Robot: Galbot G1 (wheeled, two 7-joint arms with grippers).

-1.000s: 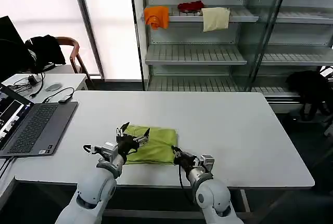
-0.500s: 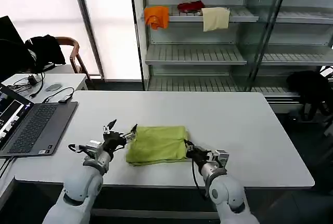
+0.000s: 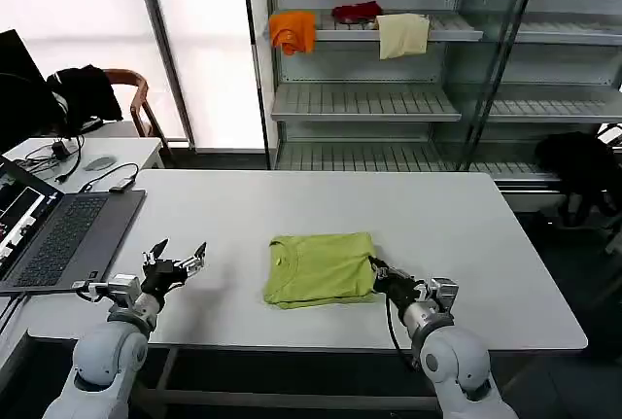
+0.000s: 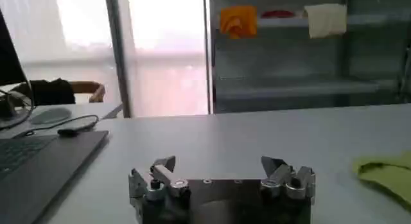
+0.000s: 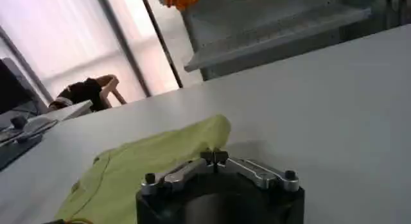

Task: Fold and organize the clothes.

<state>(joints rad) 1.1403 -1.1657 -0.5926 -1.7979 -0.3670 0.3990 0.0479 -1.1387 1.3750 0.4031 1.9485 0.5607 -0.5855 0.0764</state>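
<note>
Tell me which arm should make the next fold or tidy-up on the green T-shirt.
Right, probably. The right claw sits shut at the folded T-shirt's right edge, while the left claw hangs open over bare table, well apart from it.

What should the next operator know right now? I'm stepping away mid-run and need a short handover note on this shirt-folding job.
Left gripper: open, holding nothing, over bare table between the laptop and the shirt.
Right gripper: shut, at the shirt's near right corner; whether it pinches cloth cannot be told.
T-shirt: lime green, folded into a compact rectangle, lying flat near the table's front edge, collar toward the robot's left.
Done: the folding looks complete.
Left: probably free the right gripper, check the edges are square, and place the shirt wherever organized clothes go.
</note>
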